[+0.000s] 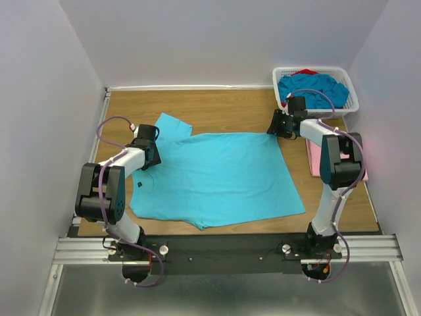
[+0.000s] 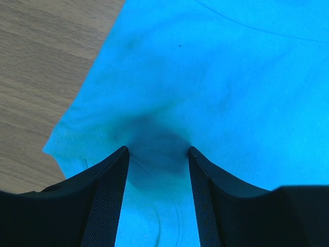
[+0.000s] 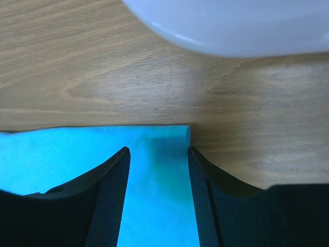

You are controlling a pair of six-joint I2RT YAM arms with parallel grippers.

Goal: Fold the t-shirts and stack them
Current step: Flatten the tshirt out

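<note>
**A:** Entry. Shirt (image 1: 223,174) lies spread flat mid-frame in the top view, collar end left, hem right. Left gripper (image 2: 158,149) is at the shoulder, upper left of the cloth. Its fingers are apart and pressed onto the fabric, with a dark pucker between them and nothing clamped. Right gripper (image 3: 158,149) is at the upper-right hem corner, fingers apart and straddling it, gripping nothing.

**B:** The step, as I read it, is to pinch both points on the upper edge, then fold toward the bottom of the frame.

**A:** Agreed. Notes for doing it well:
- The right corner sits close to the right-hand finger in the wrist view. I'd nudge inward before closing, or the cloth may slip out.
- Take both layers in each pinch.
- Raise the two ends together and keep the edge taut, else the fold skews.
- The sleeve jutting out at upper left probably needs tucking in first or afterwards.

**B:** Surface?

**A:** Table (image 1: 217,105) is smooth wood-grain, so the cloth should slide. Carry it low and don't drag.

**B:** Room?

**A:** Pale walls (image 1: 217,39) stand close on three sides. Basket (image 1: 352,99), upper right and just beyond the right gripper, holds more blue shirts (image 1: 312,89). Pink shirt (image 1: 314,158) lies at the right edge, under the right arm, and that is the likely stack site. Keep the swing clear of both.
</note>
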